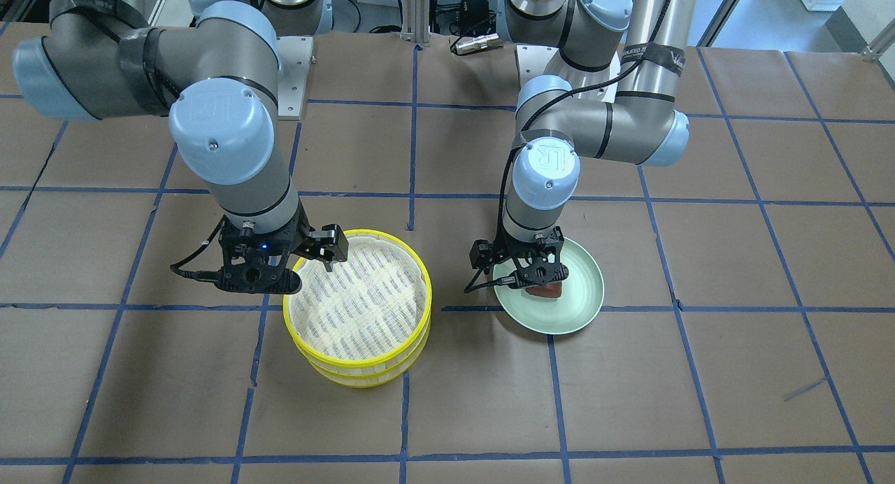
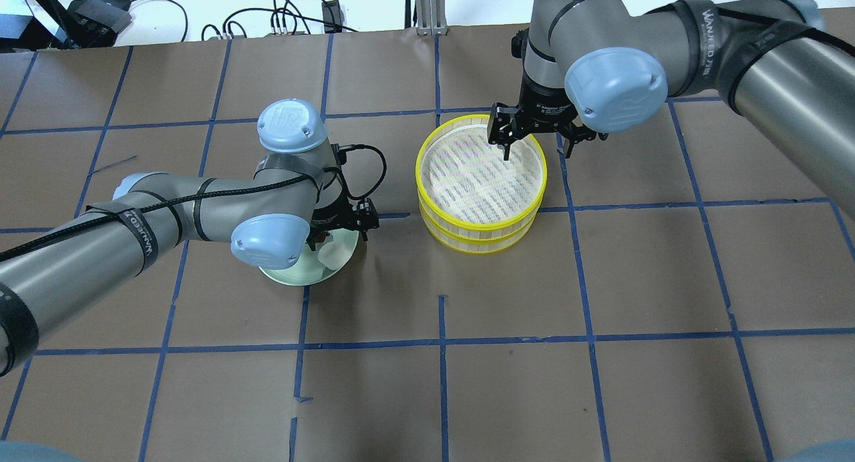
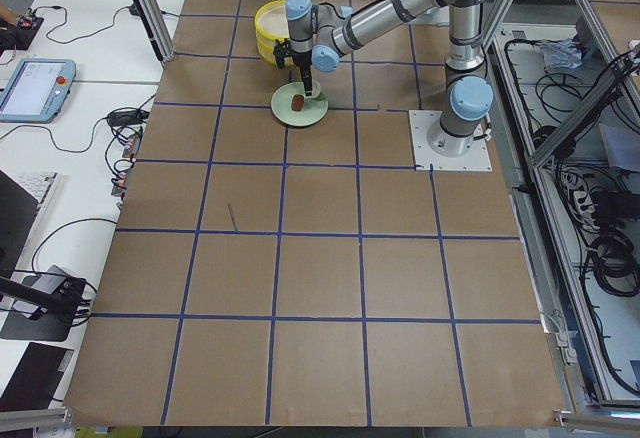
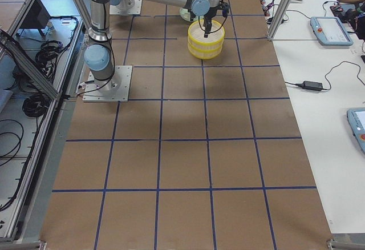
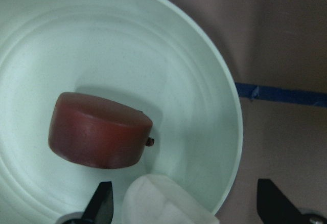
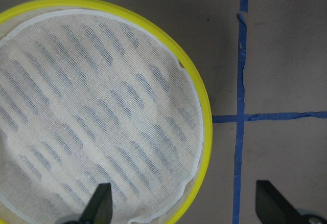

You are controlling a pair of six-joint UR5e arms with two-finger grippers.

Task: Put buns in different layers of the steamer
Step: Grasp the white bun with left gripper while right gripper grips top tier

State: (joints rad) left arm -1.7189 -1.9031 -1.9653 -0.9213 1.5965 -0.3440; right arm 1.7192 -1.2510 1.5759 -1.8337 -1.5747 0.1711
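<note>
I'm judging the task as barely begun: both buns are lying on the pale green plate [image 5: 127,40], none in the steamer. The whitish bun [image 5: 163,203] is sitting just beside the reddish-brown bun [image 5: 97,137], near the plate's edge. The left gripper [image 5: 184,198] is hanging low over the plate, its fingers spread open either side of the whitish bun and gripping nothing. The top layer [image 2: 481,175] is resting on the lower layer [image 2: 481,242], its cloth bare. The right gripper [image 6: 181,198] is hovering at the rim with fingers open, one over the cloth and one outside the yellow edge. I'm reckoning the stack needs parting before the lower layer can take a bun. The worktop [image 2: 601,282] beyond the steamer is offering open room for setting a layer down
</note>
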